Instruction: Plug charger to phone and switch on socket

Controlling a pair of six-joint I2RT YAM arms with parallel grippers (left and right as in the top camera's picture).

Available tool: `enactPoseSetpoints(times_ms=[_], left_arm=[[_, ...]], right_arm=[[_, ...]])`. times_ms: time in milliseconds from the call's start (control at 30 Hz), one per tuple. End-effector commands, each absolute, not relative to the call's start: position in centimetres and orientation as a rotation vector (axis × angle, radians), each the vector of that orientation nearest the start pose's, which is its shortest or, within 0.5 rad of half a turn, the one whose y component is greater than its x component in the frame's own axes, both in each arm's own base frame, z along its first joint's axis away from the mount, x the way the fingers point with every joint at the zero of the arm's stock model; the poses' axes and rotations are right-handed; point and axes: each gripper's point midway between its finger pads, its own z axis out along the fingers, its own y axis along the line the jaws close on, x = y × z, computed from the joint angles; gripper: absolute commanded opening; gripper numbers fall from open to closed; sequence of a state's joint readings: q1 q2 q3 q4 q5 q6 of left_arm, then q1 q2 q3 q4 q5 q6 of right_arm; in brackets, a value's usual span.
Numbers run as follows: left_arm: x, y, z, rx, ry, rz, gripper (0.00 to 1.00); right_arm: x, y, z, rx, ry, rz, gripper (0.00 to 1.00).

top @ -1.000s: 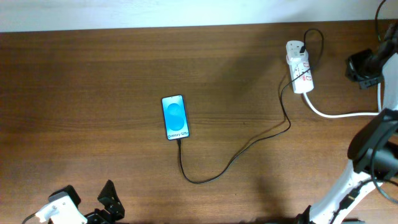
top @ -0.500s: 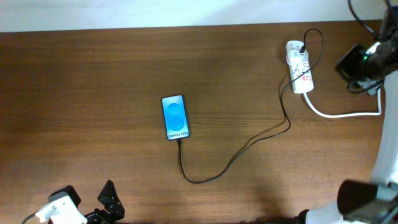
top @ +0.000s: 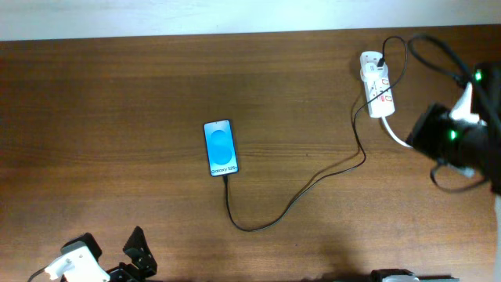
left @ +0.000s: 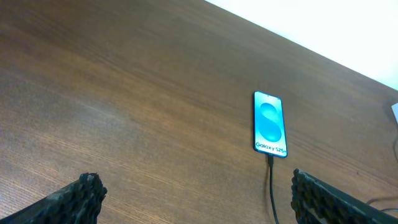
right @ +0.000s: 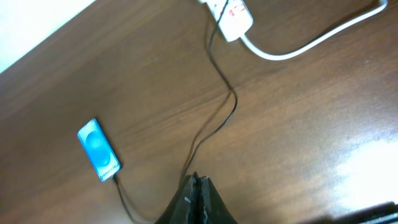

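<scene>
The socket (top: 377,94) lies at the far right of the desk (top: 117,94), long axis running near to far, just left of and beyond the right tool (right: 194,180), which is pinched shut and empty. The charger (top: 313,184) meets the near edge of the phone (top: 220,146) at mid-desk. The wide-open left tool (left: 196,202) sits well apart, near left.

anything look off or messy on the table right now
Nothing stands out. The phone lies flat with its screen lit. The black charger cable meets its bottom edge and trails in loose curves to the white power strip. No spill or damage shows.
</scene>
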State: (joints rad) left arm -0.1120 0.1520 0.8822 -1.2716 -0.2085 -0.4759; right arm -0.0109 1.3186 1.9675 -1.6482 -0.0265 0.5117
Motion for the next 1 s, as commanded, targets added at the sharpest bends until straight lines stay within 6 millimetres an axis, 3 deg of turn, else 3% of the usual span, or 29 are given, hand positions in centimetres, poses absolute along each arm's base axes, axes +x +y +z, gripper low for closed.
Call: enactPoseSetpoints(times_ms=[0, 300, 500, 633, 967], left_arm=[[11.2, 2.2, 23.7, -0.505, 2.034, -0.149, 0.99], [11.2, 2.2, 23.7, -0.505, 2.034, -0.149, 0.99], [11.2, 2.2, 23.7, -0.505, 2.034, -0.150, 0.99], [11.2, 2.2, 23.7, -0.505, 2.034, -0.149, 0.99], [11.2, 2.2, 23.7, -0.505, 2.034, -0.149, 0.99]], right_arm=[[22.6, 1.7, 36.9, 0.575, 2.493, 0.273, 0.04], [18.9, 3.1, 38.9, 0.469, 2.420, 0.351, 0.04], [15.3, 3.6, 40.3, 0.387, 2.335, 0.415, 0.04], [13.3, 3.3, 39.3, 0.384, 2.322, 0.417, 0.04], [9.8, 2.8, 33.4, 0.303, 2.409, 0.358, 0.04]])
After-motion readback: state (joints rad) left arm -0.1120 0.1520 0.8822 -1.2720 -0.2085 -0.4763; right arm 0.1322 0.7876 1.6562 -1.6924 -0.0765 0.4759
